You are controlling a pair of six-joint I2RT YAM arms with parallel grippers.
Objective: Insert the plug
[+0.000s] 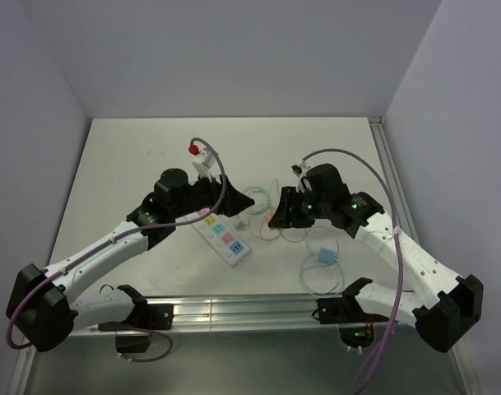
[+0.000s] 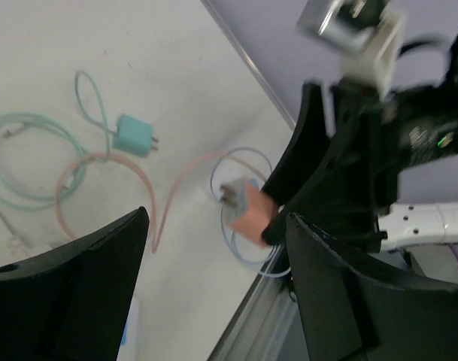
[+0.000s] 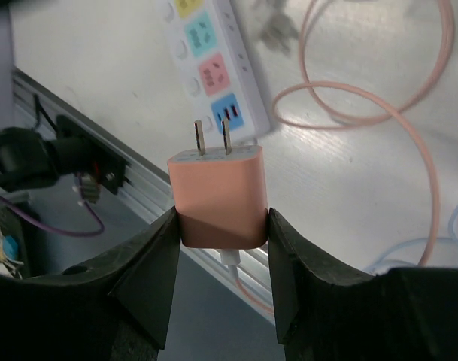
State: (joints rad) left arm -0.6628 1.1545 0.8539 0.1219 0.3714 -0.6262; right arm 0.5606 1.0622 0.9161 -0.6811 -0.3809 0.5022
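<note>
My right gripper [image 3: 221, 218] is shut on a salmon-pink plug [image 3: 217, 197], held above the table with its two prongs pointing toward the white power strip [image 3: 207, 62], which has coloured sockets. In the top view the strip [image 1: 222, 236] lies mid-table, and the right gripper [image 1: 276, 218] hovers just right of it. My left gripper [image 1: 211, 196] is over the strip's far end, open and empty. In the left wrist view its fingers [image 2: 71, 289] stand wide apart, with the pink plug [image 2: 246, 213] seen beyond them.
A teal plug [image 1: 325, 256] with a pale cable lies right of the strip; it also shows in the left wrist view [image 2: 134, 135]. Loops of pink cable [image 3: 409, 113] and greenish cable [image 2: 33, 162] lie on the table. A red-capped white camera sits on my left arm's wrist. A metal rail [image 1: 234, 309] runs along the near edge.
</note>
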